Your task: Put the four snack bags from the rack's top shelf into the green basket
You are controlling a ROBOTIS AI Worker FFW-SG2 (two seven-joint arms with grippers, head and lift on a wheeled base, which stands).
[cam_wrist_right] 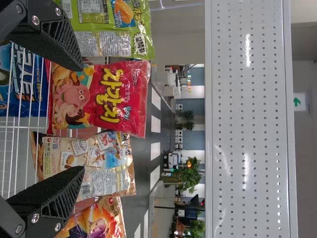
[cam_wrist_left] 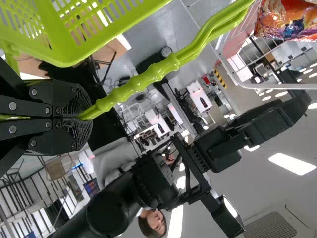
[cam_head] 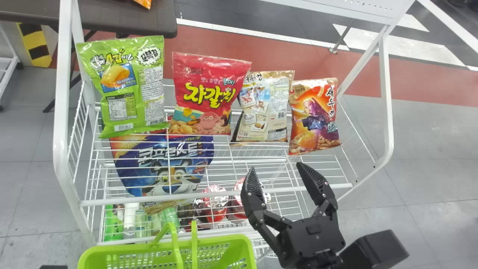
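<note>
Four snack bags stand in a row on the rack's top shelf: a green bag (cam_head: 127, 86), a red bag (cam_head: 209, 93), a beige bag (cam_head: 263, 106) and an orange bag (cam_head: 314, 116). My right gripper (cam_head: 276, 170) is open in front of the beige and orange bags, holding nothing. In the right wrist view the open right gripper (cam_wrist_right: 81, 119) has the red bag (cam_wrist_right: 99, 96) and beige bag (cam_wrist_right: 89, 161) beyond its fingers. The green basket (cam_head: 168, 243) is below the shelf's front. In the left wrist view my left gripper (cam_wrist_left: 79, 119) is shut on the basket's handle (cam_wrist_left: 143, 77).
A white wire rack (cam_head: 220, 196) frames the shelf with side posts. Below lie a large blue bag (cam_head: 164, 164), red packages (cam_head: 214, 203) and bottles (cam_head: 130, 216). A dark table (cam_head: 123, 18) stands behind at the left. A perforated white panel (cam_wrist_right: 250, 119) spans the rack's top.
</note>
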